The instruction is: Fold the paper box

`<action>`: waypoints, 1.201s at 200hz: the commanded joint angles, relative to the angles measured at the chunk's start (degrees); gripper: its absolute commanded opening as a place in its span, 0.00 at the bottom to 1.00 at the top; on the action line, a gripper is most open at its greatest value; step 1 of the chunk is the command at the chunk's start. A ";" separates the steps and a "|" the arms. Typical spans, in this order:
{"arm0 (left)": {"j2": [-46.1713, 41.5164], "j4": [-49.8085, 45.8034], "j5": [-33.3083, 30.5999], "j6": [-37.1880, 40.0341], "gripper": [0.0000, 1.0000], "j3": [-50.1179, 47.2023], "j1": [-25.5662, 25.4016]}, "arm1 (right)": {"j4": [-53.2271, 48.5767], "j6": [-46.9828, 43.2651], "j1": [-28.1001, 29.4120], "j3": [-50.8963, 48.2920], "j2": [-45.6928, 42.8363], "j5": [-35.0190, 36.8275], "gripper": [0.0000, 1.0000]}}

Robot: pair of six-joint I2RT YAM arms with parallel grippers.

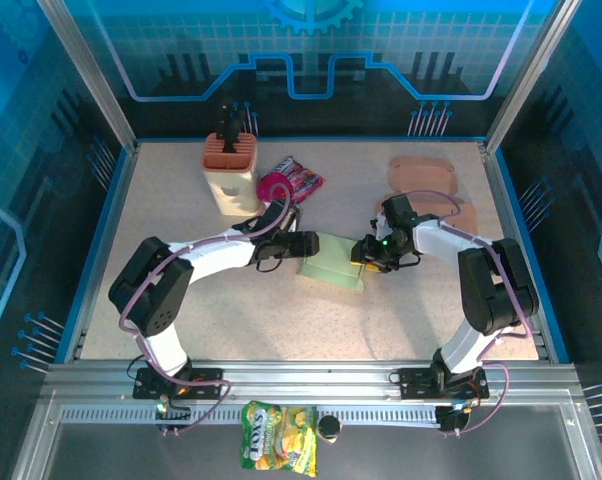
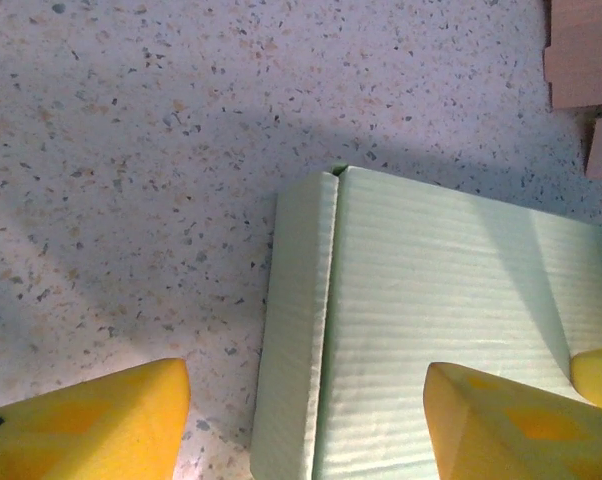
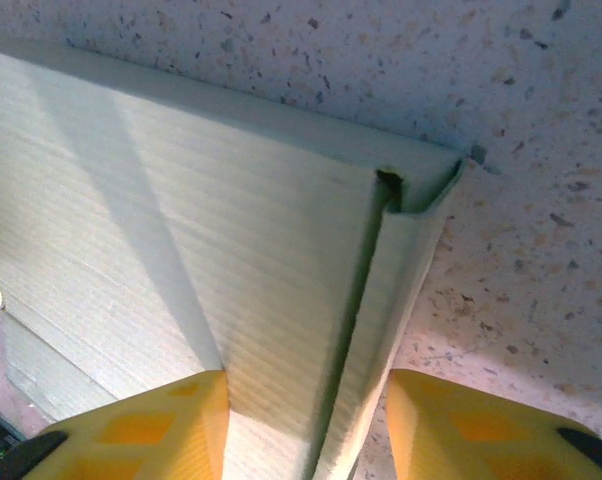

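— If you look from above, where does the paper box (image 1: 333, 265) lie?
— About in the middle of the table (image 1: 281, 325), pale green, between both grippers.
— And the left gripper (image 2: 306, 425)?
— Spread wide: one finger is over the table, the other over the box.
— The right gripper (image 3: 306, 425)?
— Its fingers (image 3: 131, 435) flank the folded side wall closely. Whether they pinch it, I cannot tell.

A tan holder (image 1: 231, 172) with something dark in it stands on the speckled table (image 1: 281, 320), past the left gripper (image 1: 306, 245). A pink snack pack (image 1: 293, 181) lies just beside the holder. Flat brown card pieces (image 1: 426, 190) lie past the right gripper (image 1: 366, 250). A yellow and green snack bag (image 1: 279, 450) lies well behind both grippers, next to a small dark round thing (image 1: 328, 428).
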 commanded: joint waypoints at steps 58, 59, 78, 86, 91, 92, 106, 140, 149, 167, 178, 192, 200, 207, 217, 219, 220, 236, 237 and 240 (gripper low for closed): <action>1.97 9.43 3.82 0.07 0.39 -5.81 1.48 | -0.85 -4.15 0.74 0.53 2.14 0.05 0.38; 1.89 9.49 3.85 0.03 0.38 -5.89 1.49 | -0.85 -4.24 0.71 0.54 2.15 -0.01 0.38; 0.53 10.83 3.49 -1.12 0.36 -8.35 1.61 | -1.03 -5.82 1.22 0.79 1.98 -0.91 0.38; -0.83 11.65 3.15 -1.78 0.36 -10.08 1.59 | -1.11 -6.52 1.74 1.08 1.94 -1.39 0.38; -1.80 12.24 3.02 -2.41 0.36 -11.26 1.63 | -1.30 -6.88 2.17 1.26 2.02 -1.50 0.38; -1.97 12.39 2.97 -2.49 0.36 -11.48 1.61 | -1.39 -6.87 2.26 1.34 2.04 -1.53 0.38; -5.06 13.71 2.30 -3.96 0.36 -15.00 1.59 | -2.11 -7.57 3.84 2.05 2.23 -1.55 0.38; -11.97 17.83 2.69 -8.05 0.36 -24.39 1.59 | -2.61 -7.84 7.76 2.31 2.31 -2.13 0.38; -13.06 18.61 2.95 -8.80 0.35 -26.26 1.59 | -2.38 -7.46 8.35 2.02 2.03 -1.96 0.39; -15.02 20.57 3.05 -10.01 0.35 -29.78 1.62 | -1.03 -6.75 8.42 0.56 0.87 -1.60 0.45; -15.42 21.37 3.10 -10.58 0.34 -30.96 1.59 | -0.13 -6.64 8.25 -0.23 0.22 -1.71 0.51; -15.21 22.38 3.85 -10.82 0.32 -31.54 1.59 | 1.17 -6.52 7.83 -1.14 -0.16 -3.49 0.57; -15.09 22.60 3.89 -11.06 0.31 -31.78 1.59 | 2.29 -6.27 7.40 -1.71 -0.24 -5.07 0.61; -15.18 23.01 3.79 -11.25 0.30 -32.06 1.59 | 3.23 -6.13 6.92 -2.23 -0.30 -6.40 0.63; -15.29 23.38 3.51 -11.45 0.29 -32.49 1.59 | 4.83 -6.03 6.28 -3.15 -0.59 -7.83 0.66; -15.36 23.40 3.47 -11.45 0.29 -32.56 1.59 | 5.16 -6.00 6.08 -3.39 -0.65 -8.24 0.67; -15.34 23.41 3.41 -11.49 0.28 -32.59 1.59 | 5.36 -5.95 6.07 -3.49 -0.66 -8.37 0.68; -15.58 23.27 3.05 -11.59 0.27 -32.70 1.64 | 8.47 -5.56 4.72 -5.68 -0.93 -11.72 0.73; -15.62 23.31 3.03 -11.56 0.27 -32.70 1.62 | 8.69 -5.56 4.59 -5.73 -0.93 -12.00 0.73; -15.59 23.31 2.98 -11.54 0.27 -32.71 1.60 | 9.34 -5.40 4.37 -6.07 -0.85 -12.80 0.73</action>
